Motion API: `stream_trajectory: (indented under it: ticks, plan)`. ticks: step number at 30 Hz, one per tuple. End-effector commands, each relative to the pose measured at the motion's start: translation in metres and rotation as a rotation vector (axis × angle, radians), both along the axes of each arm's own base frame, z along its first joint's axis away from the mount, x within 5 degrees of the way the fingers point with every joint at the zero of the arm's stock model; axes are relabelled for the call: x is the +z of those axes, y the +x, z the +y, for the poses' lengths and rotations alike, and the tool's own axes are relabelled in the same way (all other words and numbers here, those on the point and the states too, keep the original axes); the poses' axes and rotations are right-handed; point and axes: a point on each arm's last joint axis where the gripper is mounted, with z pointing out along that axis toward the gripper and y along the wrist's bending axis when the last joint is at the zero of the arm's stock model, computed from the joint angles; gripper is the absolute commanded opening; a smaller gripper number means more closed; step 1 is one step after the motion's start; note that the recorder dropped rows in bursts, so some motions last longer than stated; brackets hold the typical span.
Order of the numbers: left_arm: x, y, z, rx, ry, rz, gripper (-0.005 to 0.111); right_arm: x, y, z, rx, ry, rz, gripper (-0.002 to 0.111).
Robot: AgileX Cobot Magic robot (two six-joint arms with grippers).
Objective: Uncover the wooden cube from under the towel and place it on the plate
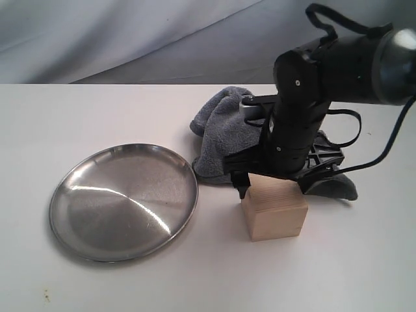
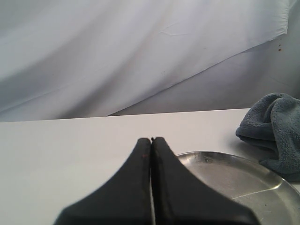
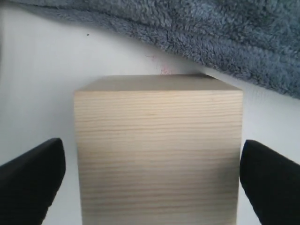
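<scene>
The wooden cube (image 1: pixel 274 211) stands uncovered on the white table, right of the plate (image 1: pixel 123 201). The blue-gray towel (image 1: pixel 221 133) lies bunched just behind it. My right gripper (image 1: pixel 281 188) is down over the cube and open. In the right wrist view the cube (image 3: pixel 158 150) sits between the two black fingers (image 3: pixel 28 178), with a thin gap on each side, and the towel (image 3: pixel 211 33) lies beyond it. My left gripper (image 2: pixel 151 139) is shut on nothing. It is held level, well back from the plate, with the towel (image 2: pixel 276 126) off to one side.
A white table (image 1: pixel 78 110) carries everything, with a grey cloth backdrop (image 1: pixel 130 32) hanging behind it. The right arm's black body and cables (image 1: pixel 338 58) hang over the table's right side. The left arm does not show in the exterior view.
</scene>
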Motion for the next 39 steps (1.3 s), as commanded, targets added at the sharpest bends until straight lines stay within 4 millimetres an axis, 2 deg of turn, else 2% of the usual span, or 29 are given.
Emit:
stream_trajectory:
  ticks: [1,5,15,18,19,21,26,29,33,39]
  plan:
    - [-0.001,0.000,0.000,-0.005,-0.004,-0.001,0.000,-0.028,0.003,0.005,-0.007,-0.010,0.040,0.091]
    - [-0.001,0.000,0.000,-0.005,-0.004,-0.001,0.000,-0.041,0.004,0.007,-0.004,-0.021,0.063,0.091]
    - [-0.001,0.000,0.000,-0.005,-0.004,-0.001,0.000,-0.044,0.005,0.007,0.001,-0.029,0.062,0.088]
    - [-0.001,0.000,0.000,-0.005,-0.004,-0.001,0.000,-0.044,0.005,0.007,0.001,-0.029,0.062,0.083]
    - [-0.001,0.000,0.000,-0.005,-0.004,-0.001,0.000,-0.044,0.005,0.007,0.002,-0.030,0.061,0.079]
    - [-0.001,0.000,0.000,-0.005,-0.004,-0.001,0.000,-0.044,0.005,0.007,0.002,-0.031,0.063,0.063]
    - [-0.001,0.000,0.000,-0.005,-0.004,-0.001,0.000,-0.044,0.005,0.006,0.001,-0.035,0.066,0.017]
    - [-0.001,0.000,0.000,-0.005,-0.004,-0.001,0.000,-0.041,0.004,0.006,0.000,-0.039,0.070,0.000]
    - [-0.001,0.000,0.000,-0.005,-0.004,-0.001,0.000,-0.028,0.002,0.004,0.002,-0.027,0.055,0.000]
    - [-0.001,0.000,0.000,-0.005,-0.004,-0.001,0.000,0.011,-0.006,0.002,0.017,0.032,-0.015,0.000]
